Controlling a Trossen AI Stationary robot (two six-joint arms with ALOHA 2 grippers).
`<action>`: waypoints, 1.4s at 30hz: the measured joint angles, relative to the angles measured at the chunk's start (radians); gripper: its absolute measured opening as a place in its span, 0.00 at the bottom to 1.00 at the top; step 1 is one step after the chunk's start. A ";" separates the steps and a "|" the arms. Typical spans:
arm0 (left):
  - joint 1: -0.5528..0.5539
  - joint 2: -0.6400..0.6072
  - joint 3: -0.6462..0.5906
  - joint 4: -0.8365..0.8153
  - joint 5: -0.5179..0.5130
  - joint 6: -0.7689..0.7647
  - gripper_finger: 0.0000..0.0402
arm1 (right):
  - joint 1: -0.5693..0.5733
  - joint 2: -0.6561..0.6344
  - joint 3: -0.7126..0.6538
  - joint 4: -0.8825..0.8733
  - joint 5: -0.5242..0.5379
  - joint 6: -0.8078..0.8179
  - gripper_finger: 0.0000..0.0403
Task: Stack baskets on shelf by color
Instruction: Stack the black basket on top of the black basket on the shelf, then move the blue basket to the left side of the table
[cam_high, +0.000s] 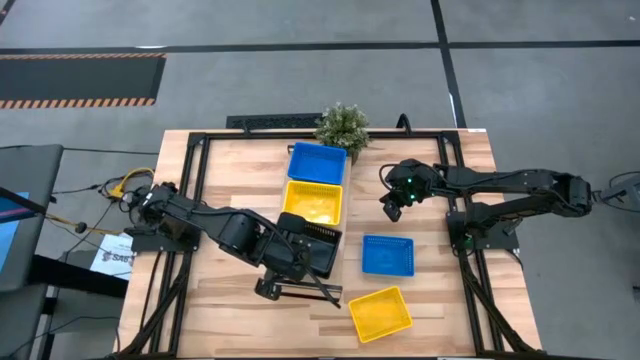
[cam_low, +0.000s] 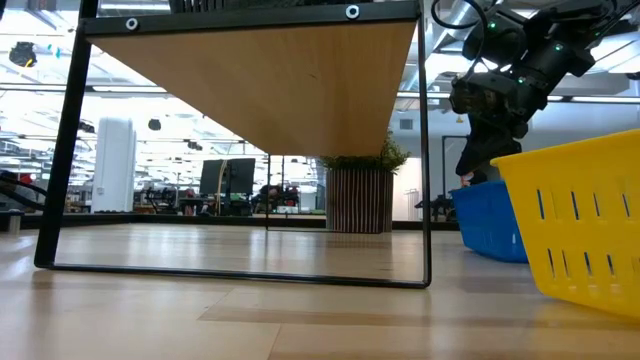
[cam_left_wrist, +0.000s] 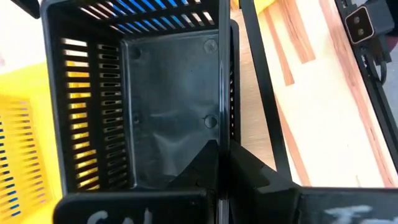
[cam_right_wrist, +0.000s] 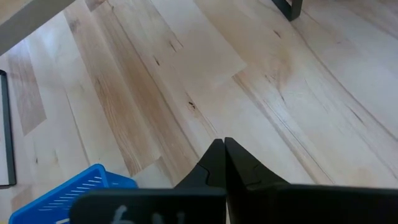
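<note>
so right now my left gripper (cam_high: 300, 262) is down at the near end of the shelf (cam_high: 316, 252), fingers closed tight over the rim of a black basket (cam_left_wrist: 168, 118); in the left wrist view one finger (cam_left_wrist: 205, 163) sits inside the wall and the other outside, basically pinched together on the plastic; the black basket sits at the near end of the row on the shelf, with a yellow basket (cam_high: 312, 201) just beyond it and a blue basket (cam_high: 317, 162) at the far end next to the little potted plant (cam_high: 342, 124)

my guess is I'm in the middle of placing the black one, third colour spot on the shelf; can't tell from here whether it's fully seated or whether there's already another black one under it

my right gripper (cam_high: 391, 208) hangs above the table to the right of the shelf, fingers pressed shut on nothing, just bare wood under it in the right wrist view

still loose on the table: a second blue basket (cam_high: 387, 255) to the right of the shelf and a second yellow basket (cam_high: 380, 313) nearer and a bit tilted

next move as I see it: let go of the black rim cleanly, lift straight up so I don't drag it off; then the right side needs to open up and go for the loose blue one, which is closest to it
</note>
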 joint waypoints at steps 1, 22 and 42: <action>0.000 0.000 0.000 0.002 0.000 -0.001 0.00 | 0.000 0.000 0.000 0.000 0.000 0.000 0.02; -0.006 0.000 0.000 0.006 -0.028 -0.043 0.25 | 0.000 0.000 0.000 0.000 0.000 -0.003 0.02; -0.005 0.060 0.001 0.019 0.101 -0.250 0.18 | 0.046 0.000 0.000 -0.035 -0.004 0.005 0.02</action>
